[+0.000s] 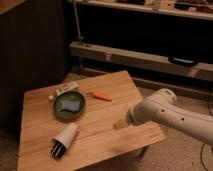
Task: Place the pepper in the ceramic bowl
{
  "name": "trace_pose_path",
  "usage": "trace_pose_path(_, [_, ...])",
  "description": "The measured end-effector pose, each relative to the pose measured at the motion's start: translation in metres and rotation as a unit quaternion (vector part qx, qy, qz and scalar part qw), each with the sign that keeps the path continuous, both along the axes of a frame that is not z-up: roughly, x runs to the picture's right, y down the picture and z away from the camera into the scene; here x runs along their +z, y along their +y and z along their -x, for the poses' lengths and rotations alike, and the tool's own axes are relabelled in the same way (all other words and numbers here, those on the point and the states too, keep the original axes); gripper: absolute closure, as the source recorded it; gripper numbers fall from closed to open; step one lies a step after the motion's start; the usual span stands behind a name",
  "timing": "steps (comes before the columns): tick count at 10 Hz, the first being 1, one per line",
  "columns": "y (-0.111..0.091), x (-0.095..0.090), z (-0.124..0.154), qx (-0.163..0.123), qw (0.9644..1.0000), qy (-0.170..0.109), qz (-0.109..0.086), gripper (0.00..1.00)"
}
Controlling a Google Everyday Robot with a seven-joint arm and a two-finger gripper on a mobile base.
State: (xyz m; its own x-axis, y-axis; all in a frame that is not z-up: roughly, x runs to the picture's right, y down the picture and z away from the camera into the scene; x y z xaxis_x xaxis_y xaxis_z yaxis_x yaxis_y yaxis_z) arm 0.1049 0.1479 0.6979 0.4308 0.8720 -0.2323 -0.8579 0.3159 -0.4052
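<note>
The pepper (102,95) is a small orange-red tapered piece lying on the wooden table (45,100), just right of the ceramic bowl (69,106). The bowl is a shallow dark green dish with a light blue piece (70,105) inside. My white arm (165,116) reaches in from the right over the table's right part. The gripper (120,123) sits at its end, well above the table, right of and nearer than the pepper, and apart from it.
A white cup with a dark end (64,139) lies on its side near the table's front left. A small flat white packet (66,89) and a little white object (51,97) lie behind the bowl. Dark shelving (145,60) stands behind the table.
</note>
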Motion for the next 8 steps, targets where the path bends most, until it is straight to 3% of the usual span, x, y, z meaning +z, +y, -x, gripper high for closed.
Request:
trace_pose_path(2, [-0.008,0.003,0.002,-0.009,0.9998,-0.005,-0.016,0.20])
trace_pose_path(5, [-0.058,0.038,0.033,-0.056,0.9956,-0.034,-0.068,0.20])
trace_pose_path(8, [-0.115,0.075,0.084,-0.124,0.9825,-0.061,-0.124,0.20])
